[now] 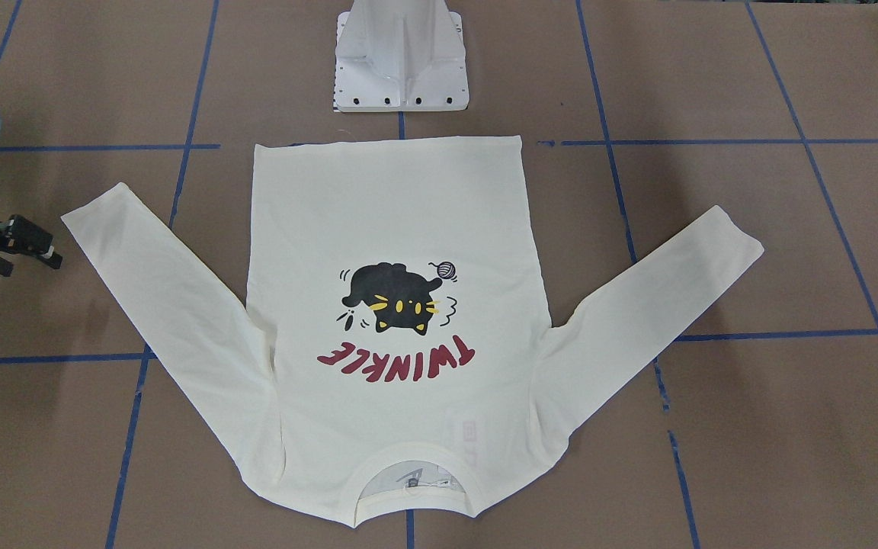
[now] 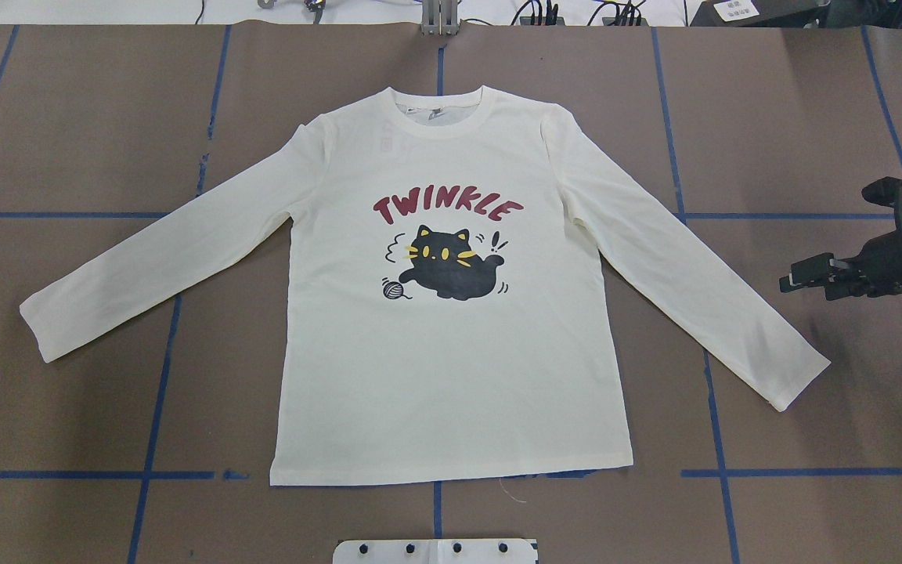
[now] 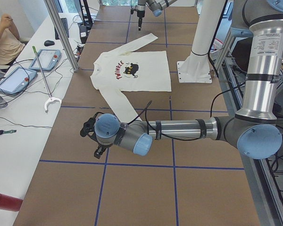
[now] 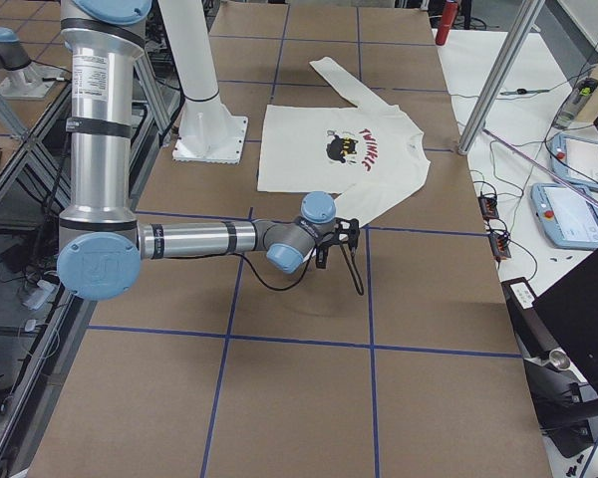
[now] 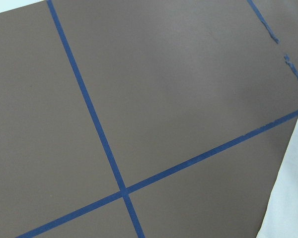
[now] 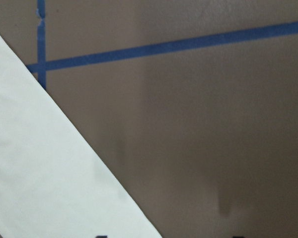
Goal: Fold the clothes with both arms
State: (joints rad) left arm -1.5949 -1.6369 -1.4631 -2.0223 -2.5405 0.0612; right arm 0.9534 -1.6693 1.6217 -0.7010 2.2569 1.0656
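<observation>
The table point(image 2: 67, 423) was covered in brown paper. The shirt point(image 2: 451, 368) was spread flat, print up, across the frame's centre. The right gripper point(image 2: 807, 278) was held open at the right edge, near a sleeve. The left gripper point(image 3: 88, 128) was open too.

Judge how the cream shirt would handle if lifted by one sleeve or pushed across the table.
Probably floppy: the shirt lies flat and thin on the table, so lifted by one sleeve it would likely drape and trail. It looks light for its spread, being only thin cloth. Pushed, it would probably bunch into wrinkles rather than slide whole.
</observation>
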